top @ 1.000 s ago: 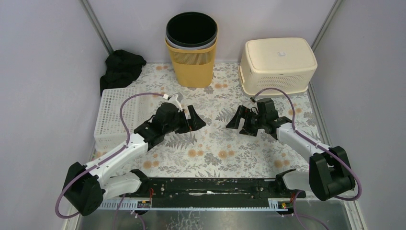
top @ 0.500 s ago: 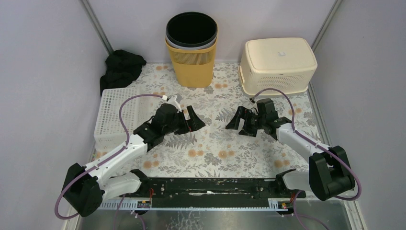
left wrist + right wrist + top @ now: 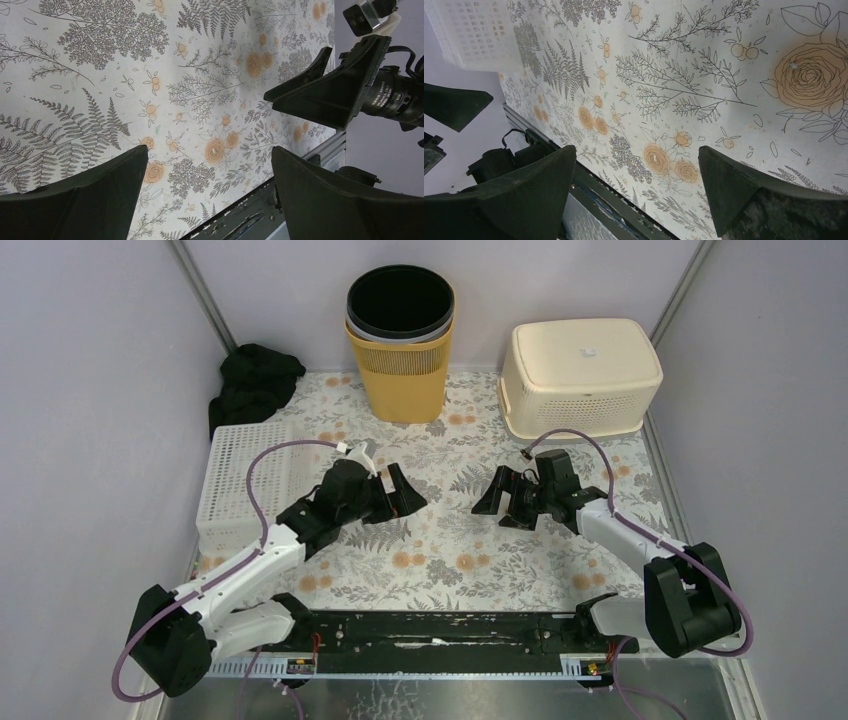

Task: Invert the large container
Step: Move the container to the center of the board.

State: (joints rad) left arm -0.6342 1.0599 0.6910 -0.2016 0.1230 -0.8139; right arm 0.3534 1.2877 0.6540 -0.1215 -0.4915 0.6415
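The task is judged finished, or all but finished, if the cream container (image 3: 582, 365) is taken as the large one. It is the bulkiest thing on the bench (image 3: 450, 550), and it is seen mouth down.

At the far left corner a black cloth (image 3: 255, 380) is heaped against the wall. Just in front of it a white lattice basket (image 3: 240, 475) lies along the bench's left edge. No contents can be made out in it, and whether it is upright or inverted cannot be told.

The left jaws are spread wide over the flowered bench and nothing is held between them. This is confirmed by the left wrist view, where only bare pattern is seen between the two fingers.

At the back centre a yellow bin (image 3: 402, 370) stands upright. A dark liner (image 3: 400, 300) is nested in it, and the inside is too dark for anything further to be seen.

The right jaws face the left ones across mid-bench. They too are spread wide and empty, well apart from every container.

At the back right the container rests with its flat base upward and its rim on the bench. What lies under it, if anything, is hidden. Nothing more appears to be needed beyond the arms being drawn back.
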